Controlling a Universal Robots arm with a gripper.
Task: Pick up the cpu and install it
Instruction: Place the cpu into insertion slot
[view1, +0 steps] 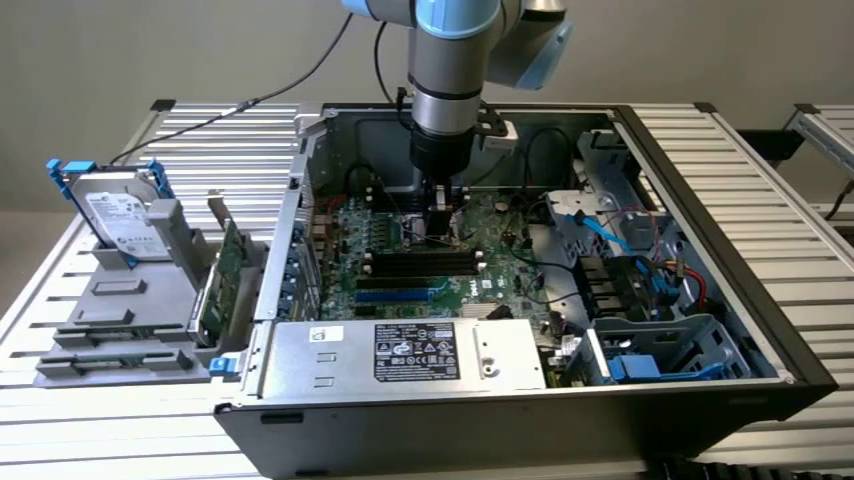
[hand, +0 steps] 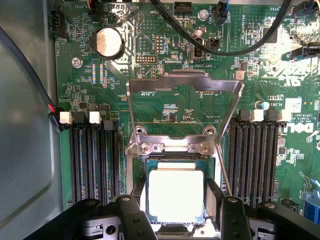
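**Control:** One thing first: where's the cpu (hand: 175, 197)?

**Operator:** Between my jaws. On the wrist view I see its silver-grey top sitting square between the two black fingers (hand: 131, 217), one against each side edge, so I read the jaws as clamped on the cpu. It's low over the motherboard (hand: 115, 100), just beside the hinge of the metal load plate (hand: 185, 77), which stands raised. Memory slots (hand: 95, 160) run along both sides of it. I can't tell whether it's touching down or just above.

**Control:** And the wider scene?

**Operator:** In the exterior view my arm (view1: 447, 70) reaches straight down into the open computer case (view1: 534, 440), which lies in the middle of the table (view1: 214, 140). Near the table's edge at the exterior view's left, a hard drive (view1: 120, 215) in a blue bracket stands upright on a grey stand. A green card (view1: 227, 270) stands on edge between the drive and the case.
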